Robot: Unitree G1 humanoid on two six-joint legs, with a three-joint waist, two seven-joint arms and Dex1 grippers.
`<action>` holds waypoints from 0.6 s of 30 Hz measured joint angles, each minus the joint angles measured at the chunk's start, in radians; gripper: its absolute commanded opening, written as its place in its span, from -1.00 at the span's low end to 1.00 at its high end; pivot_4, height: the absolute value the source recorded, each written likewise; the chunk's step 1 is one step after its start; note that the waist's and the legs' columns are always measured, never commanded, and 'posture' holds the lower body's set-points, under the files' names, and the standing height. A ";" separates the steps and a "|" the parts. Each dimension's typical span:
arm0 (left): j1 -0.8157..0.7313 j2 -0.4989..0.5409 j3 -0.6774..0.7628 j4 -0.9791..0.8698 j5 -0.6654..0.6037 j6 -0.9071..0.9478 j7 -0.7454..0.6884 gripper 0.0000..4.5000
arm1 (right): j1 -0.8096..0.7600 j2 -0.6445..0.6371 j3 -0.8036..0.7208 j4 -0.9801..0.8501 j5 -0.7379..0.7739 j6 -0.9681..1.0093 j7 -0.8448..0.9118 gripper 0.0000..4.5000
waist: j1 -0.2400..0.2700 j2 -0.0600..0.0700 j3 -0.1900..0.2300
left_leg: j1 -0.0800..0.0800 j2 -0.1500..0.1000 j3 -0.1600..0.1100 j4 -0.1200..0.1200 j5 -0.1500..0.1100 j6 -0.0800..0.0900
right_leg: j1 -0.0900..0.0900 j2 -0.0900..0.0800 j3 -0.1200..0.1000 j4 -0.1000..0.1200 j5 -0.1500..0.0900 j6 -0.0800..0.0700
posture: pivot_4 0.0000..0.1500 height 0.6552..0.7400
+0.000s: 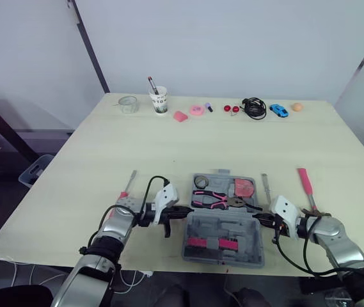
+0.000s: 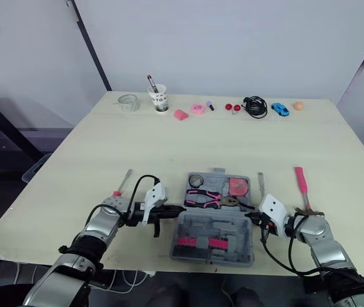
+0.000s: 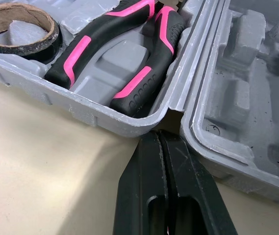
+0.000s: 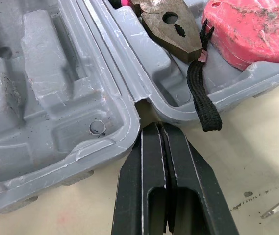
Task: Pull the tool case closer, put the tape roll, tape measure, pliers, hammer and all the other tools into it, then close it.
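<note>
My left pincer (image 3: 158, 137) was clenched empty, its tip at the hinge gap of the open tool case (image 1: 223, 243), which sat near the front edge of the counter (image 1: 92, 166). My right pincer (image 4: 155, 128) was clenched empty at the opposite hinge end. The pliers (image 1: 217, 199), tape roll (image 1: 201, 181) and tape measure (image 1: 244, 187) lay in the case's far half. The hammer (image 1: 306, 185) lay between the case and the counter's right edge.
</note>
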 measured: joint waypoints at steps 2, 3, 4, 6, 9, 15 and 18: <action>0.000 -0.004 0.000 -0.001 0.000 0.002 0.000 -0.98 | 0.003 -0.004 -0.003 -0.001 0.004 0.000 0.002 -1.00 | 0.001 0.000 0.000 | 0.000 -0.001 0.000 0.000 0.000 0.000 | 0.000 0.000 0.001 0.000 0.000 0.000 | 1.00 1.00; 0.001 -0.006 0.000 -0.001 0.000 0.003 0.000 -0.98 | 0.006 -0.005 -0.004 -0.001 0.008 0.000 0.002 -1.00 | 0.001 0.000 0.000 | 0.000 -0.001 -0.001 0.000 0.000 0.000 | 0.001 0.000 0.001 0.000 0.000 0.000 | 1.00 1.00; 0.001 -0.007 0.000 -0.001 0.000 0.003 0.000 -0.98 | 0.007 -0.006 -0.005 -0.001 0.009 0.000 0.003 -1.00 | 0.001 0.000 0.000 | 0.000 -0.001 -0.001 0.000 0.000 0.000 | 0.001 0.000 0.001 0.000 0.000 0.000 | 1.00 1.00; 0.001 -0.010 0.000 -0.002 0.001 0.005 0.000 -0.98 | 0.009 -0.010 -0.005 -0.001 0.013 0.000 0.006 -1.00 | 0.001 0.000 0.000 | 0.000 -0.001 -0.001 0.000 0.000 0.000 | 0.001 0.000 0.001 -0.001 0.000 0.000 | 1.00 1.00; 0.001 -0.010 -0.001 -0.003 0.006 0.007 -0.004 -0.98 | 0.009 -0.013 -0.006 -0.001 0.013 0.000 0.008 -1.00 | 0.000 0.000 0.000 | 0.000 -0.001 -0.001 0.000 0.000 0.000 | 0.001 0.000 0.001 -0.001 0.000 0.000 | 1.00 1.00; 0.001 -0.013 -0.001 -0.004 0.007 0.012 -0.011 -0.98 | 0.009 -0.019 -0.006 -0.001 0.014 0.000 0.011 -1.00 | 0.000 0.000 0.000 | 0.000 -0.001 -0.001 0.000 0.000 0.000 | 0.001 0.000 0.001 -0.001 0.000 0.000 | 1.00 1.00; 0.001 -0.014 -0.005 -0.008 0.008 0.014 -0.013 -0.98 | 0.009 -0.026 -0.006 -0.001 0.014 0.000 0.012 -1.00 | 0.000 0.000 0.000 | 0.000 -0.001 -0.001 0.000 0.000 0.000 | 0.001 0.000 0.001 -0.001 0.000 0.000 | 1.00 1.00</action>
